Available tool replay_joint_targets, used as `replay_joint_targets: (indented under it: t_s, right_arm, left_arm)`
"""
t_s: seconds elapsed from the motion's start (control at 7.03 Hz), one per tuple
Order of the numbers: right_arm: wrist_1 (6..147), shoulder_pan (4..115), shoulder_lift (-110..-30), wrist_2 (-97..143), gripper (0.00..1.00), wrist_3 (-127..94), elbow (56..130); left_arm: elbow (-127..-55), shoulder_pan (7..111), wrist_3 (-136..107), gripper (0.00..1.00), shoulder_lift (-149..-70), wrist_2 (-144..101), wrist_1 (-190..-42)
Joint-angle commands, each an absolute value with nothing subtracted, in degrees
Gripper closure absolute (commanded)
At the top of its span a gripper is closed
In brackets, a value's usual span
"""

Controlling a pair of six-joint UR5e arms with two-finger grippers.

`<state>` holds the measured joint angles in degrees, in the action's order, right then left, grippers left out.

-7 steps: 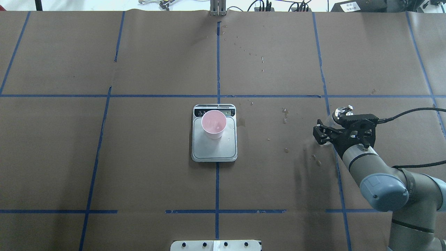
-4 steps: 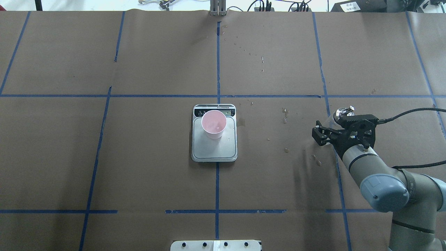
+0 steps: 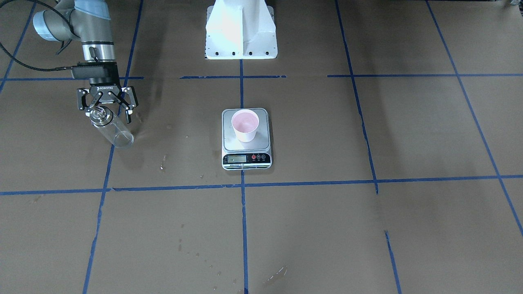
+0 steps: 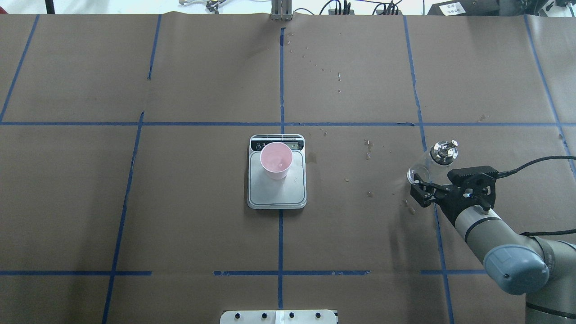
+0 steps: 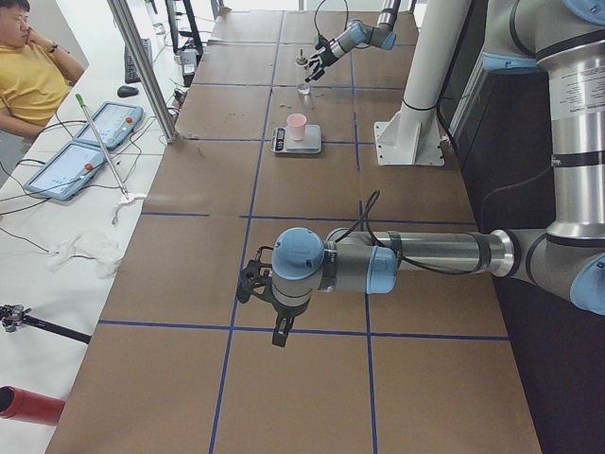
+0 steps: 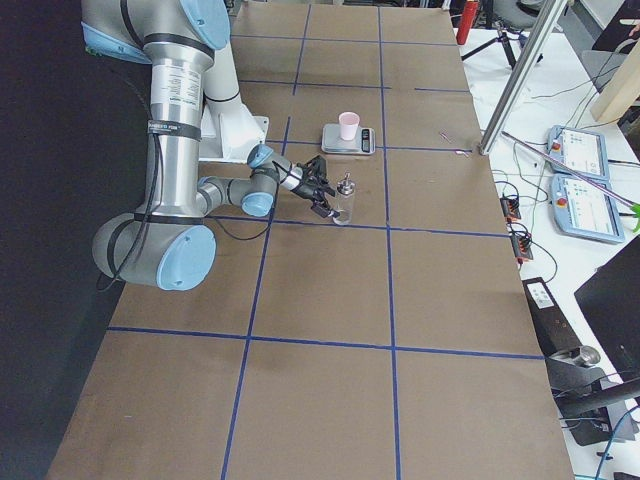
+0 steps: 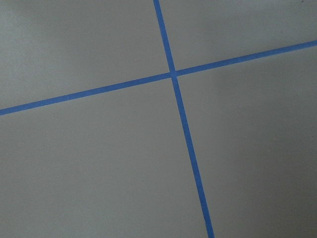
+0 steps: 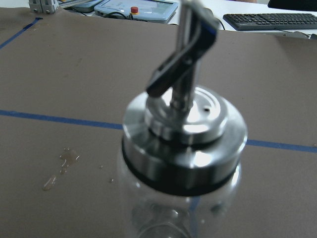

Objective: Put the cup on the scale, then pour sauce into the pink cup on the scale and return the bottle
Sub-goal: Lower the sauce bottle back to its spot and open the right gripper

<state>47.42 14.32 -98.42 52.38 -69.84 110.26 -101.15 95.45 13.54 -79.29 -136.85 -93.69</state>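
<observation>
The pink cup (image 4: 276,161) stands upright on the scale (image 4: 276,194) at the table's middle, also in the front view: cup (image 3: 245,124), scale (image 3: 262,141). The clear glass bottle (image 4: 442,152) with its silver cap stands on the table to the right, free of any grip. My right gripper (image 4: 443,186) is open, just behind the bottle on the robot's side. In the front view the gripper (image 3: 108,115) hangs over the bottle (image 3: 116,132). The right wrist view shows the cap (image 8: 184,131) close up. My left gripper (image 5: 255,284) shows only in the left side view; I cannot tell its state.
Wet drops (image 4: 368,148) mark the brown paper between scale and bottle. The white robot base (image 3: 240,28) stands behind the scale. A person (image 5: 28,76) and tablets (image 5: 104,123) are at a side bench beyond the table's far edge.
My right gripper has drawn back toward the robot, away from the bottle. The bottle now stands clear of the fingers. Cup and scale have not moved.
</observation>
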Motion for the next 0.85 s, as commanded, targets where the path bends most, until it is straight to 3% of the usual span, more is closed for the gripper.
replay_joint_targets:
  t_s: [0.0, 0.71]
  right_arm:
    - [46.32, 11.61, -99.75, 51.68, 0.00, -69.87, 111.35]
    - [45.88, 10.27, -109.59, 56.58, 0.00, -66.64, 116.28]
  left_arm:
    - [-101.16, 95.45, 13.54, 0.00, -79.28, -136.85, -93.69]
    - [-101.25, 95.45, 13.62, 0.00, -79.01, -136.85, -93.69]
